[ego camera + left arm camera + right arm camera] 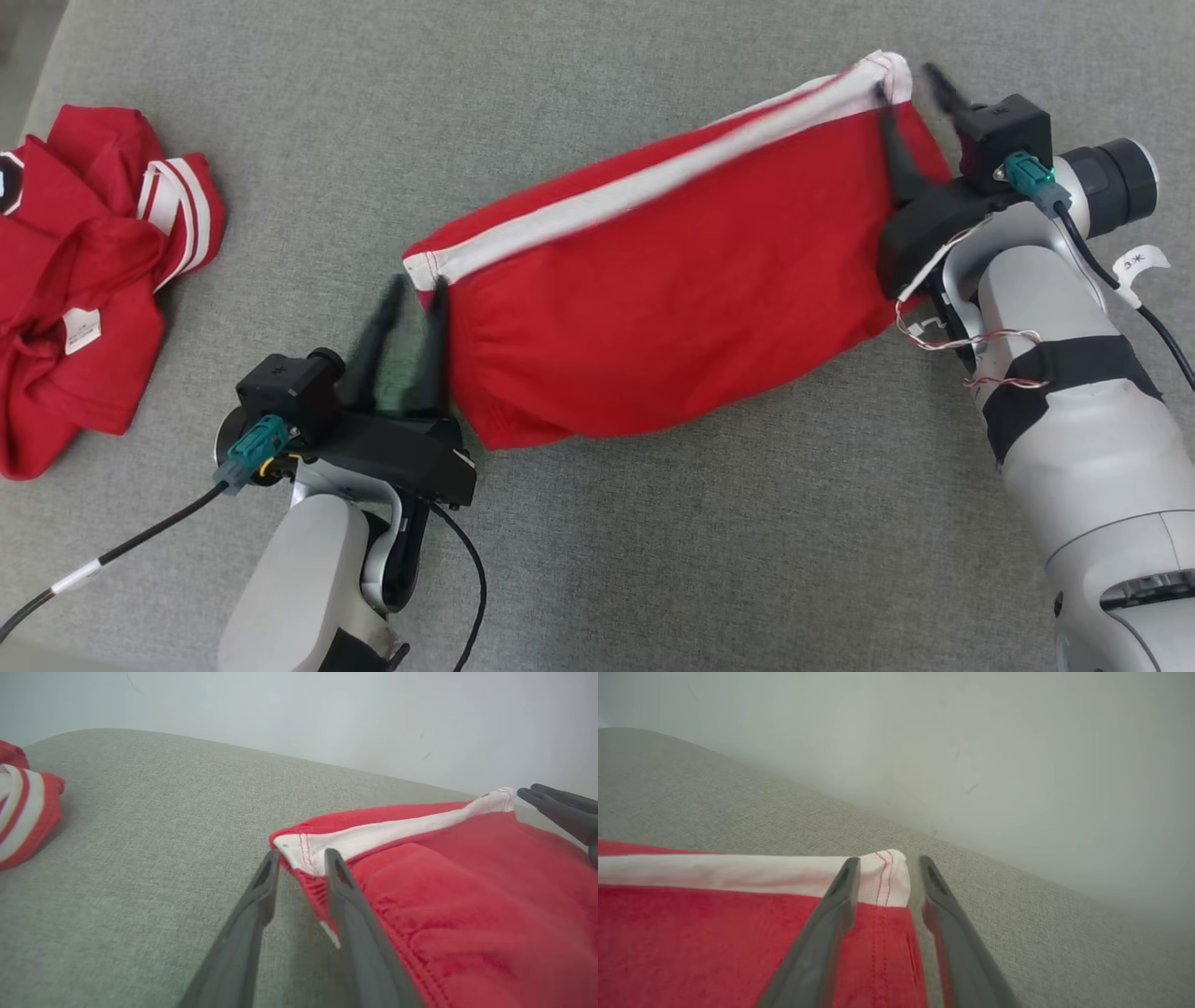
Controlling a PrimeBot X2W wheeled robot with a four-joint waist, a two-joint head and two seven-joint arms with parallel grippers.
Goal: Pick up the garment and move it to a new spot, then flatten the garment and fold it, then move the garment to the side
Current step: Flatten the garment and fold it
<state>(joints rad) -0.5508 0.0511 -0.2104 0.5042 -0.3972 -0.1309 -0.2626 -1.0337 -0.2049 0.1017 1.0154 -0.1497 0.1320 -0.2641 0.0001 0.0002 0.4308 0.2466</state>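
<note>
While the garment (672, 299) lies stretched out on the grey cushion (597, 560), its white stripe (653, 182) runs along the far edge from corner to corner, nearly straight. The red body looks puffed rather than flat. The hem at the near-left end is gathered and curls under a little.

My left gripper (418, 287) is at the garment's left corner. Its fingers are parted and the white corner sits loosely between them, with no pinch that I can see. My right gripper (907, 84) is at the garment's right corner in the same state: fingers apart, stitched white end in the gap, nothing held.

Judgement: the lay-down at the new spot looks done, so flattening is the step in hand.

Method note: I draw both grippers outward along the line of the stripe, low but not dragging, so no fingertip catches a corner. Then I press from the stripe toward the near edge to flatten the bulge and the gathered hem. Both sides must go evenly, or the stripe skews.

A second red garment (84, 280), crumpled, lies well to the left of the garment, so I avoid sweeping that way.
</note>
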